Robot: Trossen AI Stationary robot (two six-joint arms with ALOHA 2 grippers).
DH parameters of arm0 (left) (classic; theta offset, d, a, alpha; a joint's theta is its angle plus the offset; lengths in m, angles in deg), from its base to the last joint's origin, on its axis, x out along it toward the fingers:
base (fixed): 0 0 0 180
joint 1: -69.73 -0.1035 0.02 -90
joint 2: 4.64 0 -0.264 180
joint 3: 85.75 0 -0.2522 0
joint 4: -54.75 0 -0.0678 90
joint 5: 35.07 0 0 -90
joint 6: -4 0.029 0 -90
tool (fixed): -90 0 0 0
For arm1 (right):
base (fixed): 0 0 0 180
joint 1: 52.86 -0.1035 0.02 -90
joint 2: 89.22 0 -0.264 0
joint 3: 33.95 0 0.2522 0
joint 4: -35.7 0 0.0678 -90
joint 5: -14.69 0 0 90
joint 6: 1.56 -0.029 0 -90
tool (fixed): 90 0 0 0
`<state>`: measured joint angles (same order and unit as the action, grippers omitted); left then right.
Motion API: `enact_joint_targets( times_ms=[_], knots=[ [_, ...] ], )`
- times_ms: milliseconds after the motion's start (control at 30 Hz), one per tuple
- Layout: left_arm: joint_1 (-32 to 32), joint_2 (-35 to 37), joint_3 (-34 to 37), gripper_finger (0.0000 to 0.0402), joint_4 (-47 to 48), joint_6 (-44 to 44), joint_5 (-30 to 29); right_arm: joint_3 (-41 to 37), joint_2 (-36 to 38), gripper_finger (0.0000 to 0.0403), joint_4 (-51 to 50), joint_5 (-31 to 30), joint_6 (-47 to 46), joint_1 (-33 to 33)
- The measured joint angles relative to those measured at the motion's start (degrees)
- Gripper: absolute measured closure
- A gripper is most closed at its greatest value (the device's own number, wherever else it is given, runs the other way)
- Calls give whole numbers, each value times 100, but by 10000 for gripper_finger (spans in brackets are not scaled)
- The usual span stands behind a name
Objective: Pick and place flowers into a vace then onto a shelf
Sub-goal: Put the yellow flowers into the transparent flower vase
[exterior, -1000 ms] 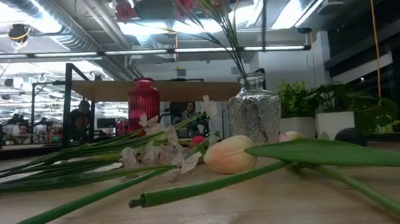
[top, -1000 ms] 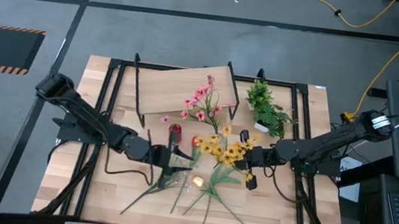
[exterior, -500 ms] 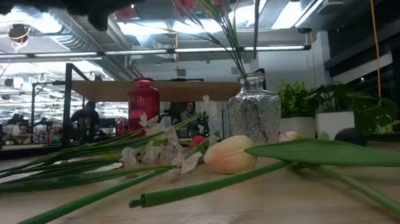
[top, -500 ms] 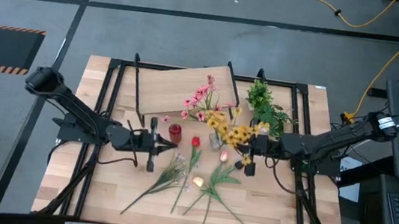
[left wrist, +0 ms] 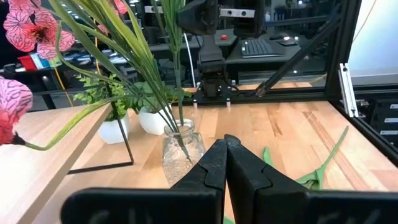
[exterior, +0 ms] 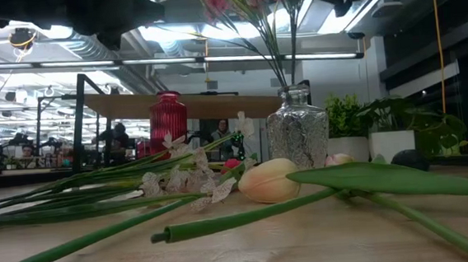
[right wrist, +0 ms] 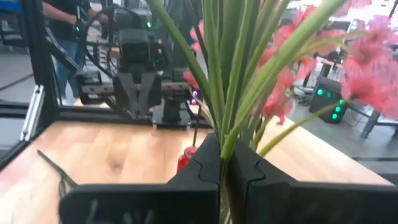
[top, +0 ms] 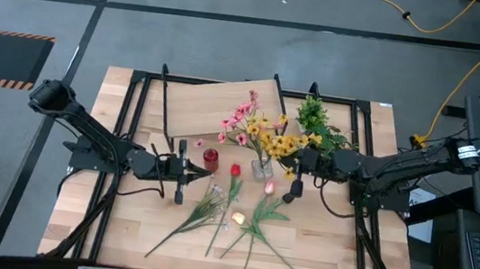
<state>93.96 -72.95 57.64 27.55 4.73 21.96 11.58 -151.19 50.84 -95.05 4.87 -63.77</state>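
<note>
The right tool (top: 299, 160) has carried its clamped yellow flowers (top: 277, 142) over to the clear glass vase (top: 262, 166), while the left tool (top: 192, 173), closed empty, hovers beside the red vase.

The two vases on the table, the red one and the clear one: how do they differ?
The red vase is opaque ribbed red glass and, as far as the views show, holds no stems; the clear vase is see-through patterned glass with pink flowers standing in it. The right gripper holds yellow flowers over the clear vase; the left gripper, shut and empty, is beside the red vase. Both stand upright in front of the shelf.
</note>
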Motion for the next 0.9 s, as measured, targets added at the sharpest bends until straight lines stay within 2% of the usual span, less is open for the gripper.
enact_joint_targets(
  times_ms=[267, 533, 700, 900],
  knots=[
    [0, 0, 0, 398, 0, 0, 0, -187, 0, 402, -38, 231, -176, 256],
    [0, -2, 0, 399, 0, 0, -43, -878, -91, 402, 1100, 361, -392, 489],
    [0, -2, 0, 396, -1, 2, -54, -920, -145, 402, 1053, 716, -571, 551],
    [-2, -4, 0, 399, -1, 2, -57, -920, -567, 399, 1180, 746, -640, 550]
  ],
)
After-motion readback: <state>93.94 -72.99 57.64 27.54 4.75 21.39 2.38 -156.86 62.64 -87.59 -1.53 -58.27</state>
